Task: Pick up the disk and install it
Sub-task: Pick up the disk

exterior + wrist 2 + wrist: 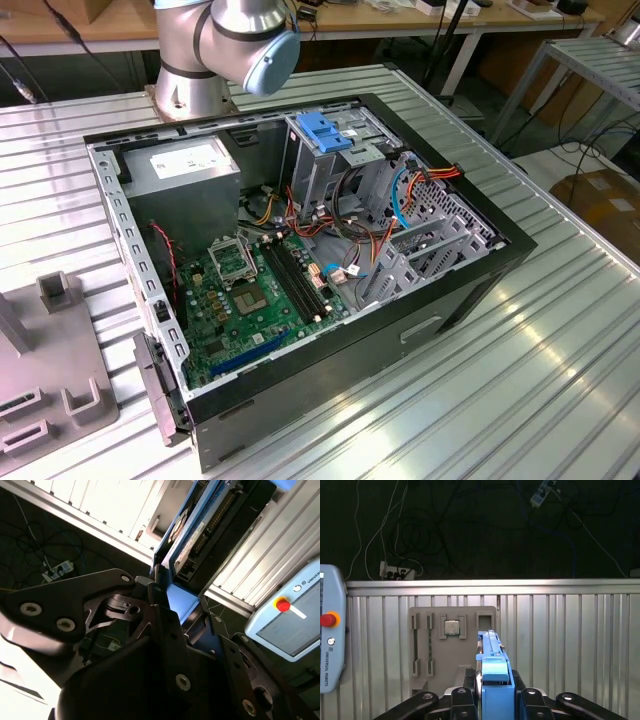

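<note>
Pinching the one blue-railed disk (492, 667) edge-on between two black fingers (529, 701), with one grey fixture plate (452, 647) lying beyond.

Disk (491, 652) lower end hidden between jaws.

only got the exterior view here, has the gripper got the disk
Observer: Yes. In both wrist views the gripper is shut on the disk, clamping its light-blue carrier.
Operator: how is it sitting in there
Observer: In the first wrist view it is edge-on and stands straight out from the gripper.
Operator: whats past it
Observer: The grey fixture plate on the ribbed metal table, with a chip seated in one of its recesses.
</note>
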`<state>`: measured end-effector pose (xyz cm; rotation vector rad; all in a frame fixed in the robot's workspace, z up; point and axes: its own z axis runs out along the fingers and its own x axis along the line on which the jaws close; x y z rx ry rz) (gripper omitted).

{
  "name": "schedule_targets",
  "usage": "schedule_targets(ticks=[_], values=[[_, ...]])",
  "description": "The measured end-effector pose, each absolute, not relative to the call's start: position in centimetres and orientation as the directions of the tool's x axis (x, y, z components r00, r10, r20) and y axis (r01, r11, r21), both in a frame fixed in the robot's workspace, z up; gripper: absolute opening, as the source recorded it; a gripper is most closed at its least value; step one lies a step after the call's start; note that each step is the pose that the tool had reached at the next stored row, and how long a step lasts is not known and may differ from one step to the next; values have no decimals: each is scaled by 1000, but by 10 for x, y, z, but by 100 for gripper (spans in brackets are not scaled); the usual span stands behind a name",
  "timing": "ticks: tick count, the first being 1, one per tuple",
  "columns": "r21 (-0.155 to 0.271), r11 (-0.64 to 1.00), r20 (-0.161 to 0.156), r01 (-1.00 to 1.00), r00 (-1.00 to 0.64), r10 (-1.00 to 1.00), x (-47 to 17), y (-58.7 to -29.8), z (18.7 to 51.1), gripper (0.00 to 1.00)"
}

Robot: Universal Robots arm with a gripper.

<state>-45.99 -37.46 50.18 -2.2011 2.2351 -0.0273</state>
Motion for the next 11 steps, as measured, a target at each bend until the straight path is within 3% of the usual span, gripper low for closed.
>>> schedule_targets(ticks=[11], values=[[-16,15,9,-1000,-15,-1000,-431,-375,502,37]])
